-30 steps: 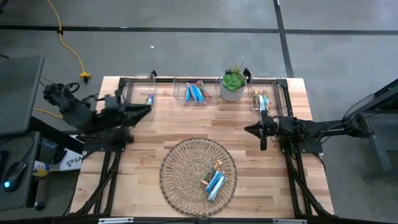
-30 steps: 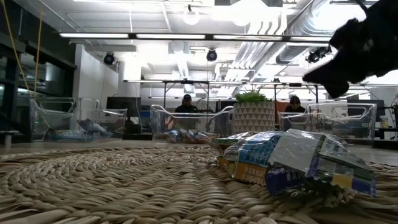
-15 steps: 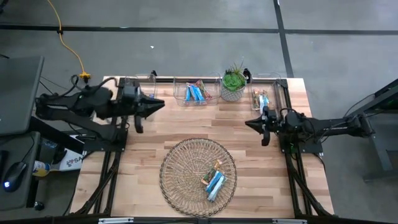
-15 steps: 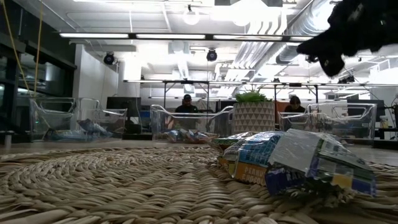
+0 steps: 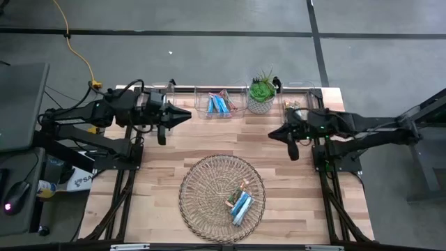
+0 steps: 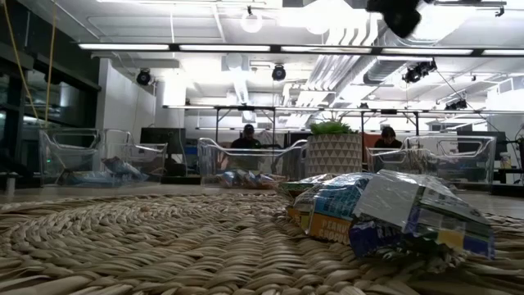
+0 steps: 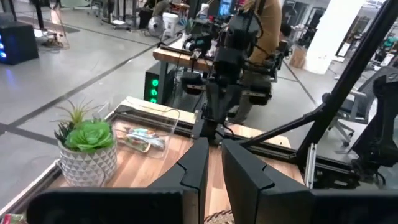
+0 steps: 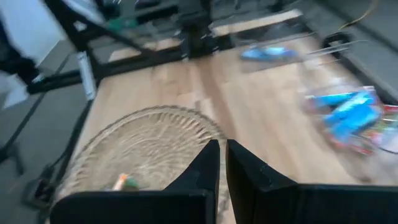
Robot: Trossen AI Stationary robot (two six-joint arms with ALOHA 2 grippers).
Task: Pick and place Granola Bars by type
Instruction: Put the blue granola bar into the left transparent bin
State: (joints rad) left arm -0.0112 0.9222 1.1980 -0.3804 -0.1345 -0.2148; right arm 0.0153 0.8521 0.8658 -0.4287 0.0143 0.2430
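Several granola bars, blue-and-white and tan, lie in the round woven basket (image 5: pixel 221 199) at its right side (image 5: pixel 240 203); they show close up in the low view (image 6: pixel 393 215). More bars lie in clear bins along the far edge: a blue one at the left (image 5: pixel 168 110), blue and tan ones in the middle (image 5: pixel 219 103), others at the right (image 5: pixel 293 110). My left gripper (image 5: pixel 188 113) is shut and empty, in the air near the left bin. My right gripper (image 5: pixel 270 134) is shut and empty, in the air right of the table's middle.
A small green potted plant (image 5: pixel 262 94) stands at the far edge between the middle and right bins. Bare wood lies between the basket and the bins. People sit at desks in the room behind (image 6: pixel 246 138).
My left gripper has swung from the table's left edge toward the right and the far edge, and now points across the table at the right arm. My right gripper has risen and gone a little toward the far edge and the left. Both have stayed shut. The bars have not moved.
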